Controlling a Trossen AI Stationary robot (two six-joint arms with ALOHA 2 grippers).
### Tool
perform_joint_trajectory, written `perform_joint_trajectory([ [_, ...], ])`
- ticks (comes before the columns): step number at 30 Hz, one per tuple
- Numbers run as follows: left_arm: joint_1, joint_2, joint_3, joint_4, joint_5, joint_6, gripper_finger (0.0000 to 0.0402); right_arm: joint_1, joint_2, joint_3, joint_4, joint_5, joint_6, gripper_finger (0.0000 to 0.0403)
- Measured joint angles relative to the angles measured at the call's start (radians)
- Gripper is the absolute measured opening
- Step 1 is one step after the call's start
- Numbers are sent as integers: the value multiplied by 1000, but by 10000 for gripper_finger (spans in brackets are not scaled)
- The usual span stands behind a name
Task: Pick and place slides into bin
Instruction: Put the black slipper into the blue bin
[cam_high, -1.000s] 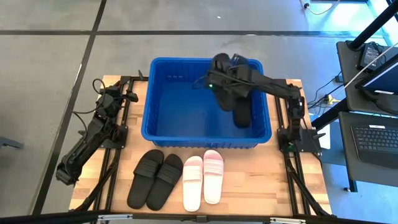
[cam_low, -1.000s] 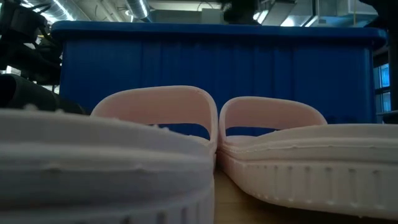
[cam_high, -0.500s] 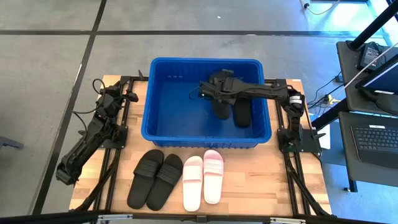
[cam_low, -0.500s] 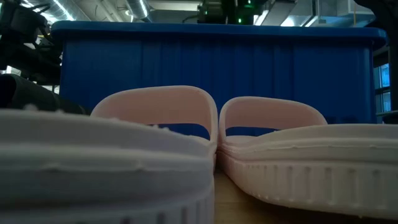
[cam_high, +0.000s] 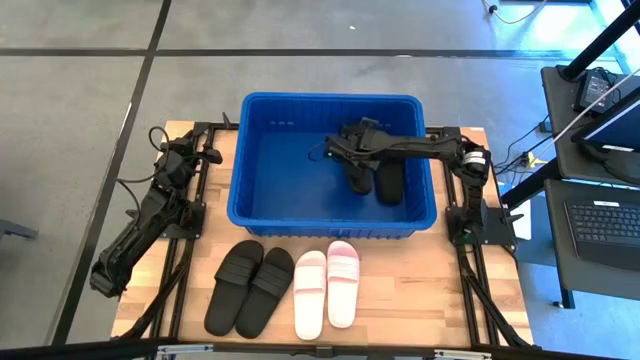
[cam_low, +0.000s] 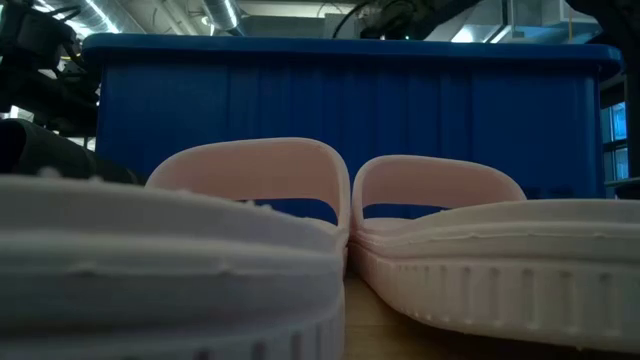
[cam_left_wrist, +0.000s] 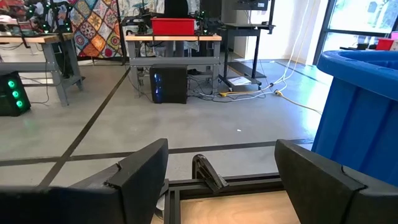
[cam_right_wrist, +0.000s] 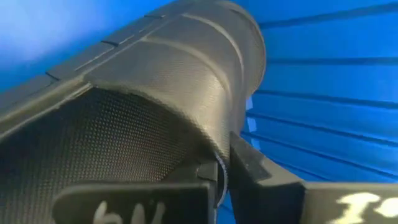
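The blue bin (cam_high: 258, 205) stands at the middle of the table's far half. Inside it, one black slide (cam_high: 392, 182) lies flat on the floor near the right wall. A second black slide (cam_high: 358, 178) is beside it, with my right gripper (cam_high: 348, 150) shut on it low inside the bin. A black pair (cam_high: 250, 287) and a pale pink pair (cam_high: 325, 285) lie soles down on the wood in front of the bin. My left gripper (cam_left_wrist: 221, 149) stands open with nothing in it at the table's left edge, pointing level toward the far side. My right gripper pinches the black slide's wide strap at its edge (cam_right_wrist: 217, 149) between its two fingers. The fingers slant down into the bin from the right. The slide hangs below them with its length toward the bin's near wall. I cannot tell whether it touches the bin's floor.
The bin's left half (cam_high: 285, 170) holds nothing. In the low view the pink slides (cam_low: 250, 180) fill the foreground before the bin's near wall (cam_low: 340, 100). Black frame rails (cam_high: 190, 250) run along both table sides. Desks with a laptop (cam_high: 600, 225) stand to the right.
My right gripper has gone down into the bin with the black slide, tipping and rolling a little. The slide was above the bin's far rim and now sits low inside, next to the other black slide.
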Motion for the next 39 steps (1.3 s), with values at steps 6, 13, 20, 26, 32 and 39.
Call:
perform_joint_trajectory([
  [6,0,0,0,0,0,0,290,-19,0,0,33,-24,4,17],
  [13,0,0,0,0,0,3,290,-41,0,0,46,-57,26,17],
  [20,0,0,0,0,0,3,290,-46,-1,0,12,-67,22,17],
  [26,0,0,0,0,-1,17,290,-58,2,0,-18,-70,50,17],
  [32,0,0,0,0,-1,67,290,-68,34,1,-17,-91,73,17],
  [39,0,0,0,0,-2,67,290,-68,95,3,-26,-93,77,17],
])
